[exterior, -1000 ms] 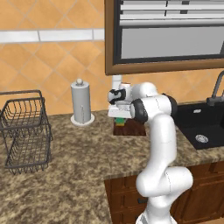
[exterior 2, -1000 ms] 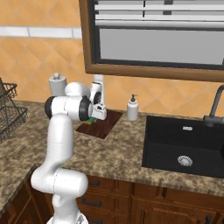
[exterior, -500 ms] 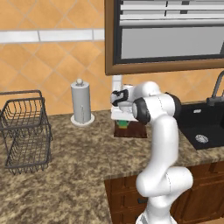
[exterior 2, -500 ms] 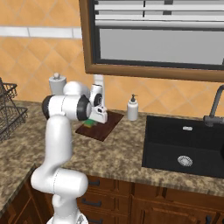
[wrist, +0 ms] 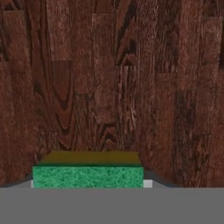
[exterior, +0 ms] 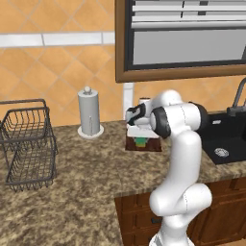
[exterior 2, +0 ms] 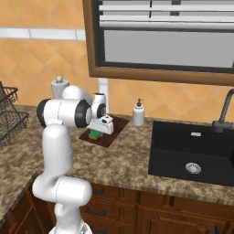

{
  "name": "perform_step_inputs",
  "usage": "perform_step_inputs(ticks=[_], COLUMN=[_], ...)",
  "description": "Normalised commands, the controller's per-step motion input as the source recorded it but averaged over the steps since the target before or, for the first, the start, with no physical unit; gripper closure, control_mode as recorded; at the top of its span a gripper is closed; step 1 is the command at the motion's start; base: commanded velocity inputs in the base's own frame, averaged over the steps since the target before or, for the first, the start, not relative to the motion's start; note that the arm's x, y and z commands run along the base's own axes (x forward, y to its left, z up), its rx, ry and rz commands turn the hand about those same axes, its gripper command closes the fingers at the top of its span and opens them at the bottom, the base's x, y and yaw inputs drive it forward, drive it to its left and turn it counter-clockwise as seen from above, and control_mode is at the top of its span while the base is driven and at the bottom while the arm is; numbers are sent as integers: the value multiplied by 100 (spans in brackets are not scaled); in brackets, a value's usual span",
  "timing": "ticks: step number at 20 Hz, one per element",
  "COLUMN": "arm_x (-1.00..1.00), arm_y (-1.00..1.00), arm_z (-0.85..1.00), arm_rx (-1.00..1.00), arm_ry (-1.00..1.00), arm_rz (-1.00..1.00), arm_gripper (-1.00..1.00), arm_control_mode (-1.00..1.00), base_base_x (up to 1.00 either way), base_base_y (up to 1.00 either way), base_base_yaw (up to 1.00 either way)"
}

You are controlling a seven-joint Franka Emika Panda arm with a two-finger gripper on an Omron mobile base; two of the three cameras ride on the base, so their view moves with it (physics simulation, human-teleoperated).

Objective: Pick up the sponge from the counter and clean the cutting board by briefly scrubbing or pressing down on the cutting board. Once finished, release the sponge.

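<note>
Speckled granite counter (exterior: pixel 86 182) under a dark-framed window, orange tile behind.

The cutting board (exterior 2: pixel 114 128) lies near the wall, with the gripper (exterior 2: pixel 98 130) lowered over its left part. Pinches the sponge (exterior 2: pixel 95 134) between the jaws, set about a sponge-width apart, green face toward the hand camera and yellow layer toward the wood. Sits low on or just above the board; cannot tell from either base view whether the yellow face actually touches.

Progress, as a judgement: pickup done, sponge off the counter and brought over the cutting board. Appears to be in the pressing or scrubbing step. Left to do: finish a brief press or rub, then spread the jaws and let the sponge go.

Differences between views:
- Hand view: gives close wood grain of the cutting board (wrist: pixel 113 78) and the sponge (wrist: pixel 87 175) at the bottom edge, green band in front of yellow, squarely between the fingers.
- Left base view: places the sponge (exterior: pixel 140 141) under the hand and adds a paper towel holder (exterior: pixel 89 113) and a wire basket (exterior: pixel 26 144) off to the left.
- Right base view: adds a soap dispenser (exterior 2: pixel 139 113) just beyond the board's right end and the black sink (exterior 2: pixel 192 151) further right, well apart from the work.
</note>
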Motion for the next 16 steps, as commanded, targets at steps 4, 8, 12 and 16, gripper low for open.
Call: perform_step_inputs(ticks=[4,8,12,16], arm_x=[-23,43,42,41], arm_y=[-56,-26,-16,-2], arm_z=[-54,-30,-5,-11], arm_rx=[0,5,0,0], arm_ry=[-40,-22,-15,-18], arm_rz=[-5,-11,-21,-26], arm_gripper=[100,100,100,100], arm_control_mode=[-100,-100,-100,-100], base_base_x=[0,0,0,0], base_base_y=[0,0,0,0], base_base_yaw=[0,0,0,0])
